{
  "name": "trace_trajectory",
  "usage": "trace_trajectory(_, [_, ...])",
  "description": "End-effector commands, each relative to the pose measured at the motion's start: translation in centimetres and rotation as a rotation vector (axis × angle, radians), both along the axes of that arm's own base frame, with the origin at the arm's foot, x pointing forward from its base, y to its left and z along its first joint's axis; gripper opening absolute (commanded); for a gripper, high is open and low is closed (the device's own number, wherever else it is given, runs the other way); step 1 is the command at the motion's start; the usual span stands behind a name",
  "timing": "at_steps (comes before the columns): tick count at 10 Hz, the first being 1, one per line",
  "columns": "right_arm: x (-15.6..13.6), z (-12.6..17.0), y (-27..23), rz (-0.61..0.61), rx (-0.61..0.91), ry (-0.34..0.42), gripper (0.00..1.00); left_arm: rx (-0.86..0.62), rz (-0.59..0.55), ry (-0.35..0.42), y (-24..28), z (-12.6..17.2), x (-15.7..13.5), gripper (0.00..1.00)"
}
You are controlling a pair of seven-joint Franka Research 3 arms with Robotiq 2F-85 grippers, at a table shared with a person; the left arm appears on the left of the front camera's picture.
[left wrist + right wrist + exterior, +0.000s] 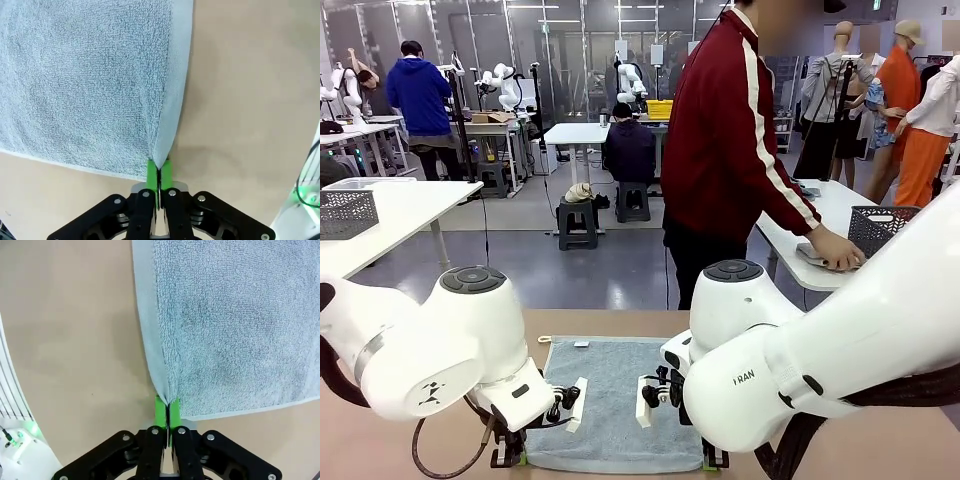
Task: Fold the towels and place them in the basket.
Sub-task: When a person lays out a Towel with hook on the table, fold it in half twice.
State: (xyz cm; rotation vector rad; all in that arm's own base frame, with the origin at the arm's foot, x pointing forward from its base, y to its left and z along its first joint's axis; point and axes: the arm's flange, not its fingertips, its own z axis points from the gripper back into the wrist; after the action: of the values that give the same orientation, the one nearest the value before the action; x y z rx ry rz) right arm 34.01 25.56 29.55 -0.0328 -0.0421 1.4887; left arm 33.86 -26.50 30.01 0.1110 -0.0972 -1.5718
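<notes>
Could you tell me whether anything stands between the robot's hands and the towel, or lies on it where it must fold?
Nothing visible does. The left hand and the right hand are each shut on a near corner of the towel, whose top lies bare up to its far edge.

In the lower middle of the front view we lose the near corners of the towel (610, 400) behind the left arm (420, 350) and right arm (860, 340) (its tab (581, 344) is too small to read). At the right edge, the right arm hides part of the basket (876, 226).
</notes>
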Motion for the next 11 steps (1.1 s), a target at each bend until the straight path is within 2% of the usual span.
trace_trajectory(1, [0.1, 0.0, -0.1, -0.006, 0.003, 0.003, 0.00, -0.001, 0.000, -0.001, 0.0, 0.0, 0.0, 0.00])
trace_trajectory(3, [0.3, 0.8, -0.2, -0.002, 0.002, -0.011, 0.03, -0.016, 0.003, -0.006, 0.2, 0.8, 0.3, 0.03])
trace_trajectory(11, [3.8, 9.2, -1.6, 0.030, 0.047, -0.077, 0.03, -0.081, 0.030, -0.070, 2.6, 8.8, 4.7, 0.03])
